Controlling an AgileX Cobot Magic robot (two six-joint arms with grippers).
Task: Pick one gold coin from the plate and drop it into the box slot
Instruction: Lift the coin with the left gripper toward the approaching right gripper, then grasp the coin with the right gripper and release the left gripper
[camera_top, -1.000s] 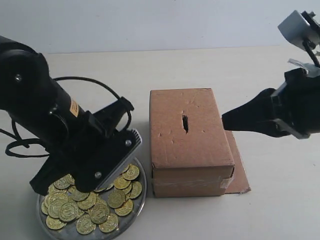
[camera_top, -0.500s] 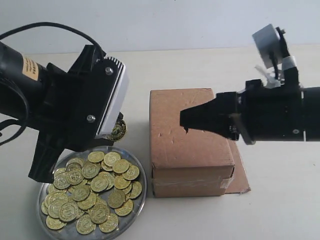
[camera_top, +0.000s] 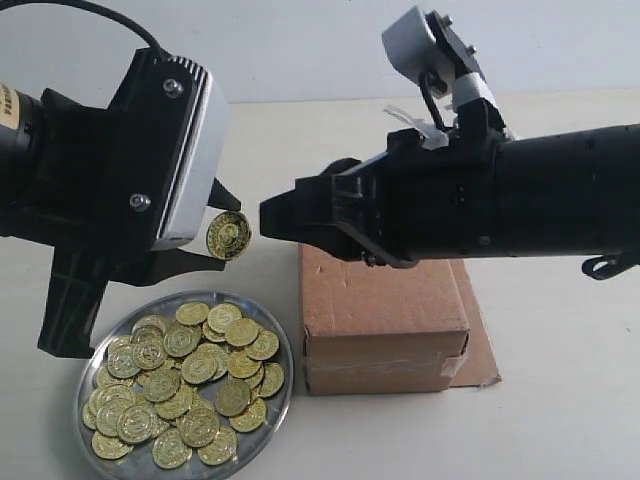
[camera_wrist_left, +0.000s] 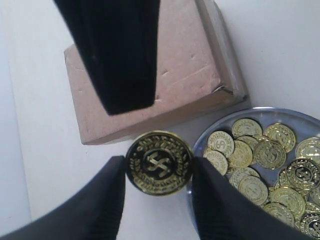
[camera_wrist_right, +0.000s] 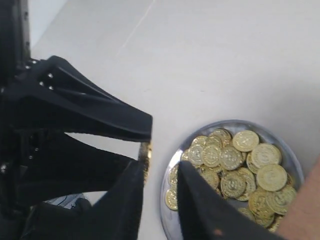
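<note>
Reaching farther across the box (camera_top: 385, 300), the right gripper (camera_wrist_right: 159, 190) now lies level above it, jaws slightly parted and empty, tips just short of the gold coin (camera_top: 228, 235). The left gripper (camera_wrist_left: 159, 170), higher than before, pinches that coin upright by its edges, left of the box. The plate (camera_top: 285, 375) sits beside the box; the right arm hides the box slot.

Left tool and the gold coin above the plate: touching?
Touching. The left wrist view shows the gold coin pinched by its edges between both fingers of the left tool, with no gap on either side.
</note>
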